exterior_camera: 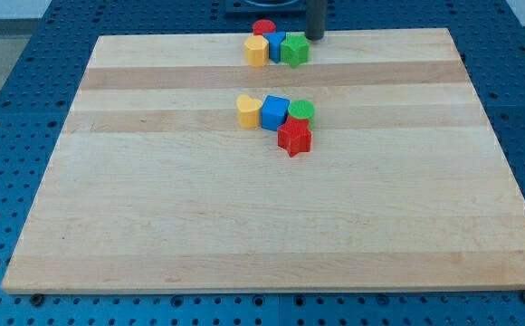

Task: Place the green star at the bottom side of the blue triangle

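The green star lies near the view's top edge of the wooden board, touching the right side of the blue triangle. A red round block sits just above them and a yellow block touches the blue triangle's left side. My tip stands just up and to the right of the green star, close to it or touching it.
A second cluster sits nearer the board's middle: a yellow heart, a blue cube, a green round block and a red star. The board lies on a blue perforated table.
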